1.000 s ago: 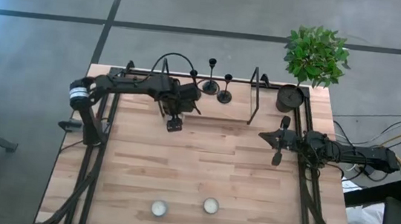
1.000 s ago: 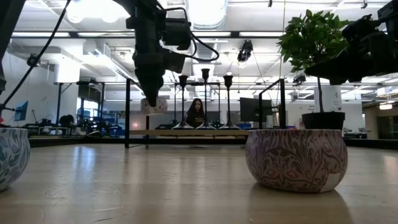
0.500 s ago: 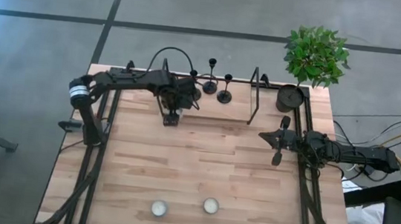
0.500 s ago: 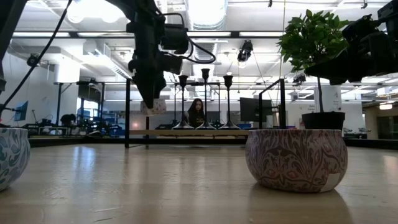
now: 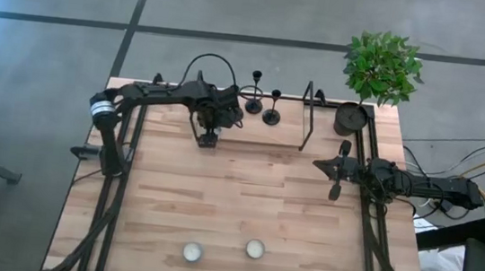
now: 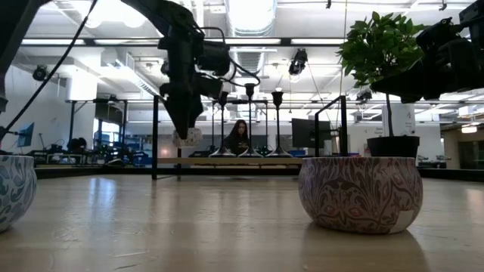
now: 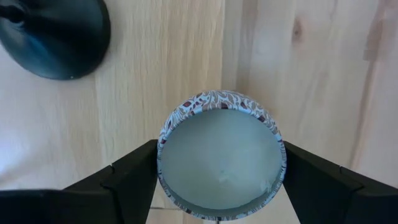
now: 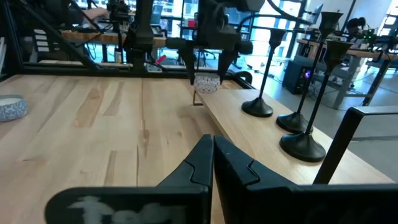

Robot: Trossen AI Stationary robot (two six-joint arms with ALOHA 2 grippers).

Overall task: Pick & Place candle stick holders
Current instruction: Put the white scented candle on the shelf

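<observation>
We see the left gripper (image 5: 209, 138) at 11 o'clock clamped around a patterned candle cup (image 7: 220, 155). Candle stick holders (image 5: 263, 102) at 12 look rigid, top-heavy; we'd grab stems. Right gripper (image 5: 336, 170) at 3, closed, empty.

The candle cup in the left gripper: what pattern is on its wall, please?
A swirling dark-and-white floral print on the candle cup, clearest in the left wrist view.

Grey floor (image 5: 37, 114) around table; bright ceiling lights (image 6: 249, 11) beyond
</observation>
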